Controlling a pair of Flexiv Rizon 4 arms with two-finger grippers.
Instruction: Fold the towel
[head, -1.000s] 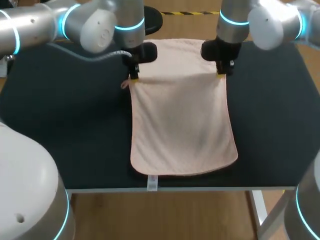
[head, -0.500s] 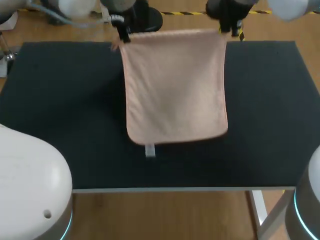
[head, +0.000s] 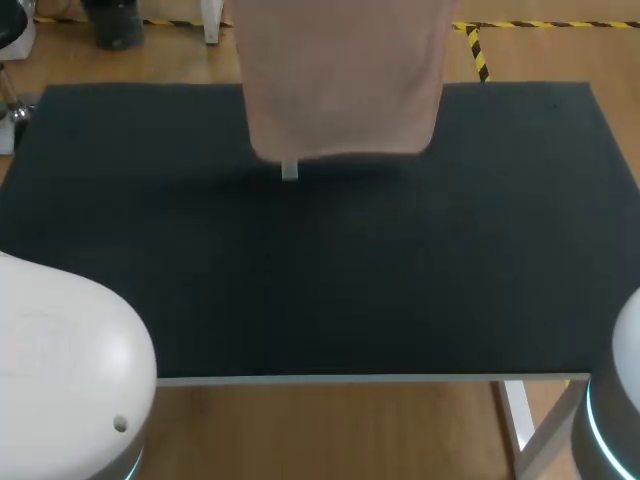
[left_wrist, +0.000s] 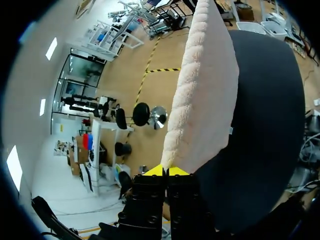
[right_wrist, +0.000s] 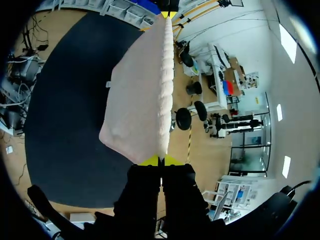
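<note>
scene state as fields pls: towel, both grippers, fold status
towel: pink towel, hanging folded in half
held by: left gripper and right gripper, each shut on one top corner
lower edge: over the far part of the table, white tag dangling below it
fold: already made

My left gripper (left_wrist: 166, 171) and right gripper (right_wrist: 160, 161): black, screw-dotted, yellow-tipped — arm housings (head: 60, 365) glossy white with cyan rings.

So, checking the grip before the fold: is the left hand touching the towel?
Touching. The left wrist view shows a corner of the towel pinched between the yellow tips of the left hand.
</note>
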